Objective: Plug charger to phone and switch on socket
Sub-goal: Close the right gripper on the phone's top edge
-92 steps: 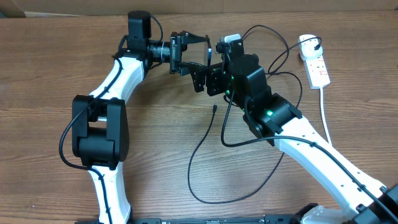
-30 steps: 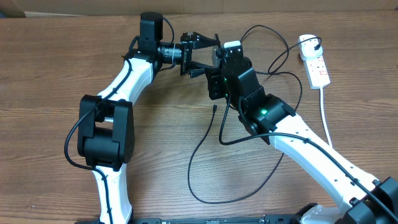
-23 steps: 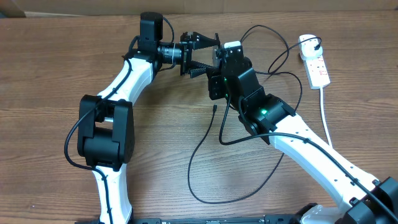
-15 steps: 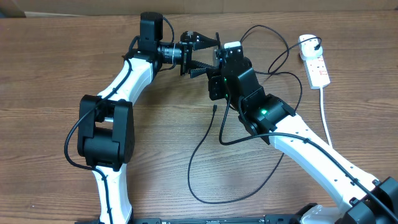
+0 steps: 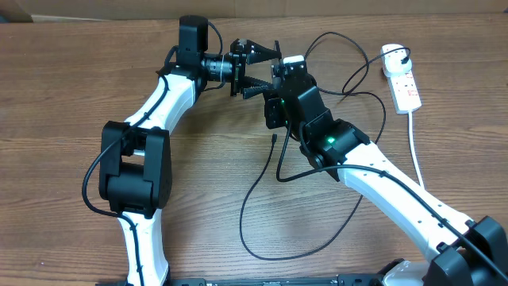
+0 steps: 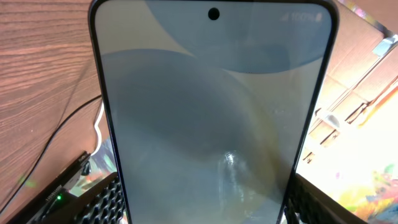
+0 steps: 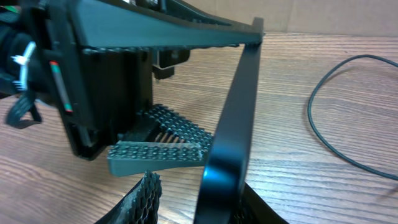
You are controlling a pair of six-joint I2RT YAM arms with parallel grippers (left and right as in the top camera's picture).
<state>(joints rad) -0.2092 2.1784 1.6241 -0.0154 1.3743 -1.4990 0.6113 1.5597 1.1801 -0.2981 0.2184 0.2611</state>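
Clamping the phone (image 6: 211, 112) edge to edge, the left fingers (image 6: 107, 202) stand fairly wide, a ridged pad against each long side, with the lit screen facing that wrist camera. In the right wrist view the right fingers (image 7: 144, 200) straddle the phone's lower end, which shows edge-on and tilted. A gap shows beside one pad, so I cannot tell whether they grip it. Overhead, both arms meet at 12 o'clock of the tabletop (image 5: 71, 95). The charger cable (image 5: 243, 222) loops at 6 o'clock of the phone, its connector tip (image 5: 273, 137) lying free on the wood. The power strip (image 5: 402, 83) lies at 2 o'clock, with a black plug (image 5: 399, 56) seated in it.
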